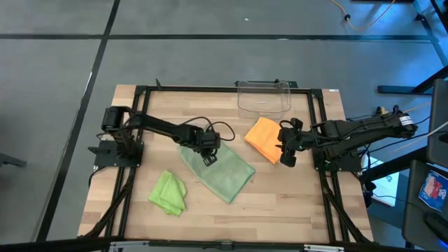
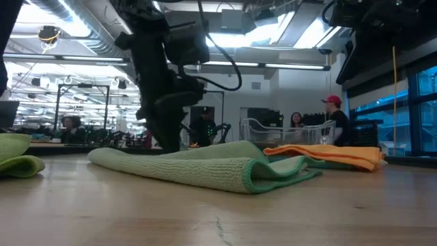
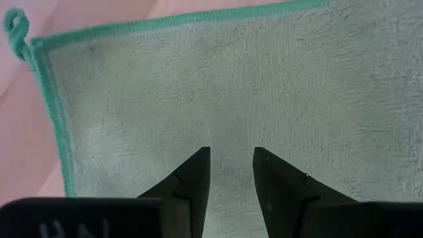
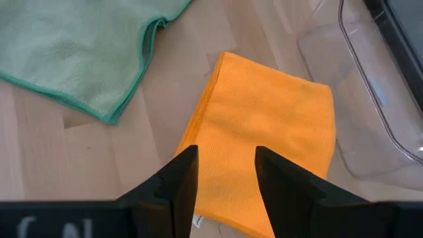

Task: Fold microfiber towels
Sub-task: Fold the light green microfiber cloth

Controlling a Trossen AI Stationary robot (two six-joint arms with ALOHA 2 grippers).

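A: Left gripper (image 3: 231, 165) status?

B: Over the sage towel (image 1: 217, 170), mid-table, near its upper left corner. Jaws a narrow gap apart, tips pointing at the cloth. Can't tell if they touch it.

A: Towel folded?

B: Partly, imo. Low view shows a doubled edge w/ the teal hem curling under. From above it's a long skewed slab, not a neat square. Needs at least one more fold.

A: Right gripper (image 4: 225, 165)?

B: Parted, empty, above the orange towel (image 1: 264, 138), which lies just beside the clear bin (image 1: 264, 96). Orange looks folded already: tidy rectangle, edges stacked.

A: Others?

B: Lime towel (image 1: 169, 193) is front left, bunched, looks only roughly folded or not at all. No teal towel in view. So approx. one done, one in progress, one left.
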